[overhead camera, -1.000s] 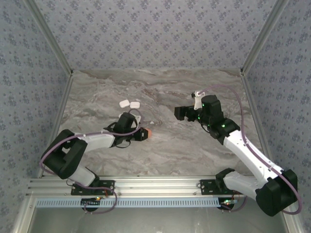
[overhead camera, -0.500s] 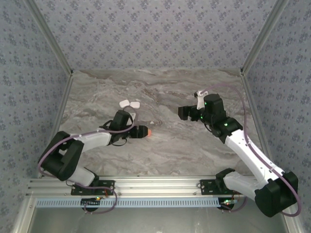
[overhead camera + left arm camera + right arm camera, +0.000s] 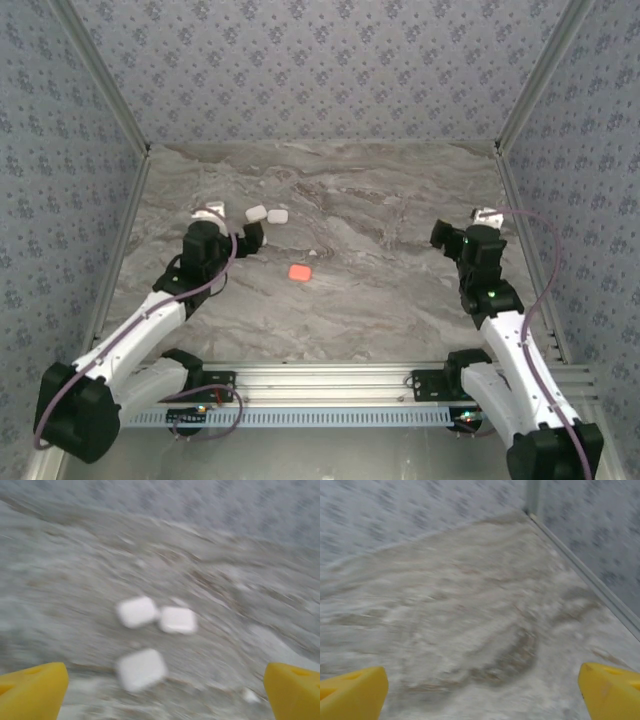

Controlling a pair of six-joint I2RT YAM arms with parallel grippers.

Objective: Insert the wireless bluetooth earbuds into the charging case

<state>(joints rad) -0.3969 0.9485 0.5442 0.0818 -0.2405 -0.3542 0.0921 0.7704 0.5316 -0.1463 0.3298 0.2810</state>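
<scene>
Though its lid cannot be judged from above, the small salmon-red rounded-square charging case (image 3: 298, 272) lies flat near the middle of the grey veined marble-look table (image 3: 380, 310), well apart from both arms. Just beyond it sits a tiny white speck (image 3: 313, 252), too small to tell whether it is an earbud. Farther back and to the left, a white rounded-square plastic case (image 3: 256, 213) and a second white case (image 3: 278, 214) lie side by side, touching or nearly so. In the blurred left wrist view a third white case (image 3: 141, 669) lies nearer the camera, just short of that pair. The left gripper (image 3: 162, 692) hangs close to these white cases, its yellow fingertips (image 3: 32, 687) at opposite edges of the view, spread wide with nothing between them. The right gripper (image 3: 482, 695) is over bare table near the right wall, facing the back corner, its own yellow fingertips (image 3: 350, 690) equally wide apart and empty. Blue-grey flower-patterned walls (image 3: 320, 70) close the table in on three sides
</scene>
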